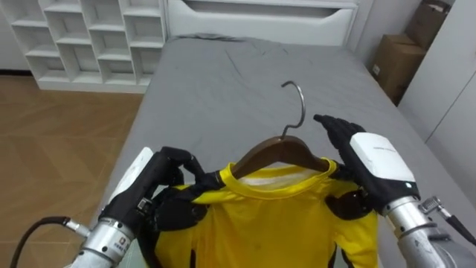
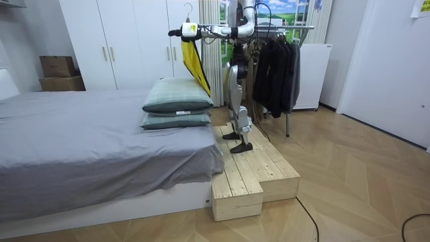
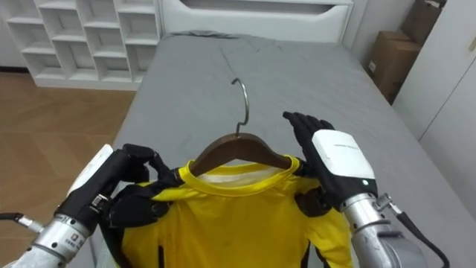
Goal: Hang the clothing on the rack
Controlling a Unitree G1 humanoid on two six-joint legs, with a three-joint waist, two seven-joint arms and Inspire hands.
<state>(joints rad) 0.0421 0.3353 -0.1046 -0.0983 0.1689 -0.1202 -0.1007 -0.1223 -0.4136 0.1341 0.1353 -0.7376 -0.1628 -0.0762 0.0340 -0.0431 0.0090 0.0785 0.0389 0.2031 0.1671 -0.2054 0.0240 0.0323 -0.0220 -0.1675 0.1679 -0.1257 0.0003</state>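
From the eye views I get the grips. My left robot hand has its dark fingers curled round the left shoulder of the yellow shirt, bunching the cloth at that end of the hanger. My right robot hand lies back-up on the right shoulder, with its fingers stretched nearly straight and pointing to the far side. I cannot make out its thumb underneath.

The shirt sits between the two hands, close in front of me and above the near end of the grey bed. It is bright yellow with a round collar and is draped over a brown wooden hanger. The hanger's metal hook points up.

The room view gives me the stance. I stand upright on a wooden platform beside the bed, with both arms held out level towards the room view's left. The shirt hangs down edge-on from the hands, and its lower edge is near two stacked pillows. Behind me a clothes rack carries dark garments.
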